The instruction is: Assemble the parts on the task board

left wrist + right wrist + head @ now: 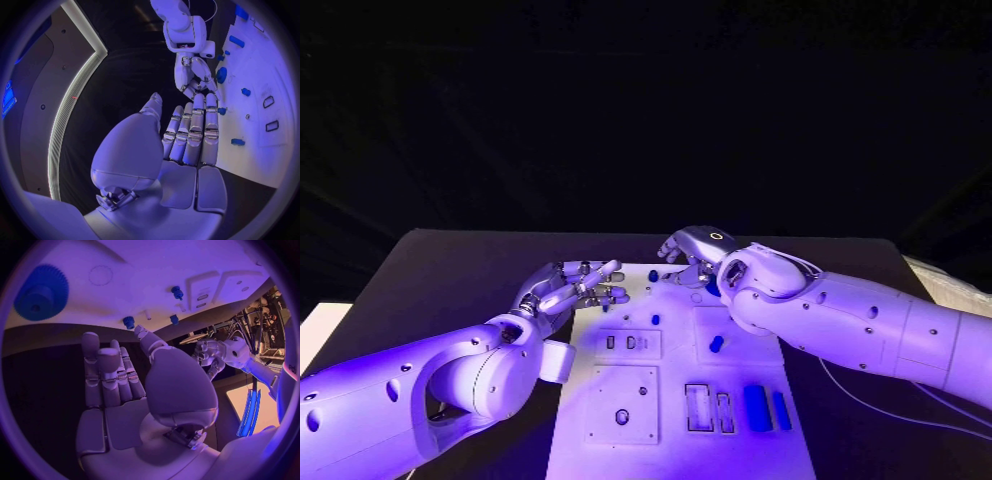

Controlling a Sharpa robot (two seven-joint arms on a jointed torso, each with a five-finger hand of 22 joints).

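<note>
- The white rectangular task board lies in the middle of the black tabletop.
- The left silver hand hovers at the board's far left edge, fingers straight and apart, holding nothing.
- The right silver hand is at the board's far end, fingers extended, empty.
- Small blue parts sit on the board, and a blue toothed gear lies near the right hand.

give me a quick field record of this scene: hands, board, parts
left hand: open, holds nothing, at the far left edge of the task board
right hand: open, holds nothing, at the board's far end
blue gear: lies on the board near the right hand
two long blue parts: lie side by side at the board's near right
</note>
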